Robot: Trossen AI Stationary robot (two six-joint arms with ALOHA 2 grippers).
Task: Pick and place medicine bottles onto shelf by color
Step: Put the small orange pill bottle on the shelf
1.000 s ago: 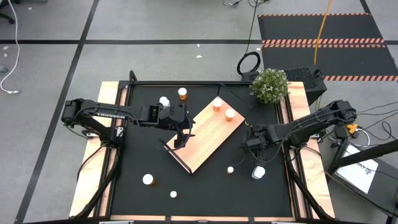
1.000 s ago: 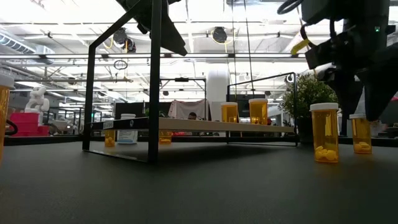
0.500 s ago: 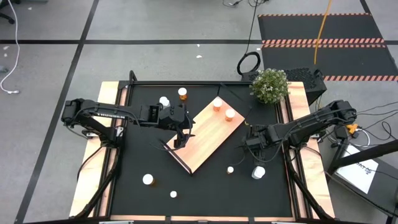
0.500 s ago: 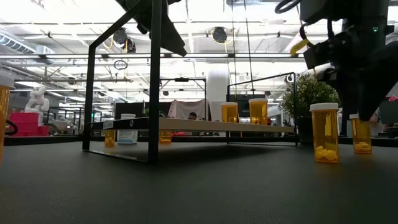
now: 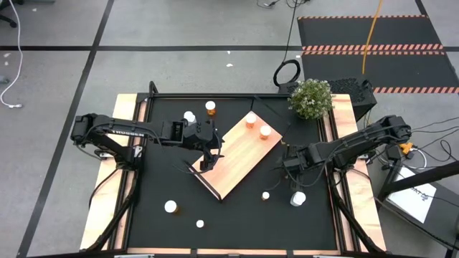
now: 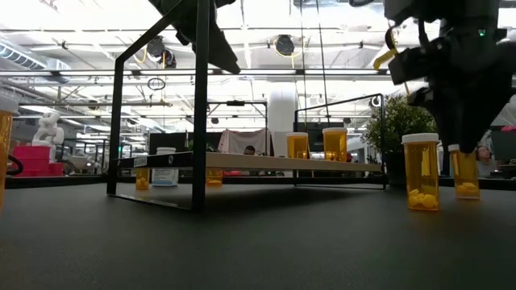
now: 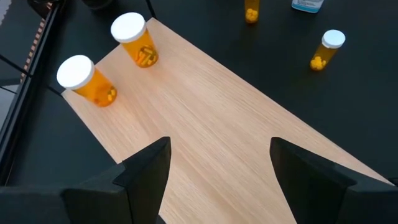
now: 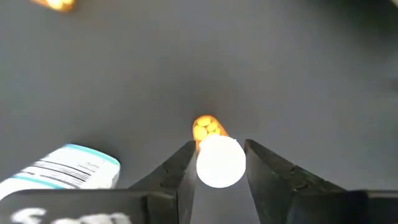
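The light-wood shelf point(image 5: 240, 154) lies slantwise on its black frame in mid-table, with two orange bottles point(image 5: 251, 120) point(image 7: 138, 46) standing at its far end. My left gripper point(image 7: 221, 180) hangs open above the shelf's near-left part, touching nothing. My right gripper point(image 8: 219, 171) stands right of the shelf, pointing down, shut on a small orange bottle with a white cap point(image 8: 219, 160). In the high view that bottle is hidden under the gripper point(image 5: 290, 170). Another orange bottle point(image 6: 421, 173) stands just beside it on the black mat. My right gripper pinches the small orange bottle at its white cap point(image 8: 211, 163) between its two fingers point(image 8: 184, 167), one on each side. The fingers come from above, pointing down. The bottle stands upright with its base point(image 6: 466, 193) on the black mat.
Loose bottles stand on the mat: a white one point(image 5: 189, 116) and an orange one point(image 5: 210, 107) at the far side, two point(image 5: 171, 206) point(image 5: 200, 224) near the front left. A white labelled bottle point(image 8: 68, 173) lies close to my right gripper. A potted plant point(image 5: 310, 98) stands at the far right.
My right gripper has shut on the small orange bottle's cap, the gap between its fingers narrowing, and has tipped slightly more upright. The bottle has stayed standing on the mat.
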